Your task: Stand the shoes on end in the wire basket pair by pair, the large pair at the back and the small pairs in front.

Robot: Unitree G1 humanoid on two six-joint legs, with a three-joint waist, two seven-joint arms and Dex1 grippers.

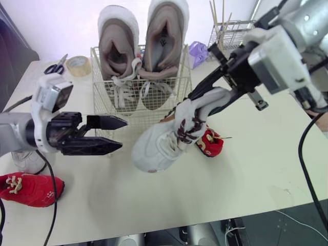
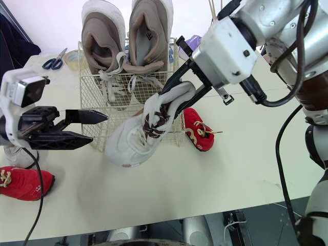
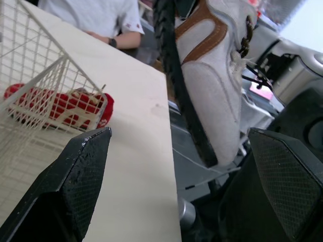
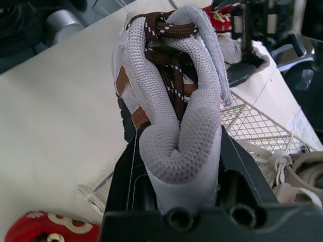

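Grey shoe (image 1: 159,143), brown-laced, one: hangs toe-down over the table (image 1: 256,169) in front of the wire basket (image 1: 102,97), overlapping its front right corner; whether the toe touches the tabletop cannot be told. Right gripper (image 1: 200,102): fingers clamped on the shoe's heel collar. Left gripper (image 1: 123,134): fingers spread wide, empty, level with the basket front, just beside the hanging shoe. Large taupe shoes (image 1: 119,46), two: upright on end, side by side along the basket's back; the front of the basket is vacant. Red shoe (image 1: 210,142), one: on the table just beside the basket's front right corner, partly behind the grey shoe. Second red shoe (image 1: 28,188): near the table's front left edge, well apart. Scissors (image 1: 54,66) and tape roll (image 1: 78,65), one each, behind the basket to the left. The left wrist view adds the grey shoe's black sole and a person (image 3: 101,17) across the table; the right wrist view adds the collar pinched narrow.
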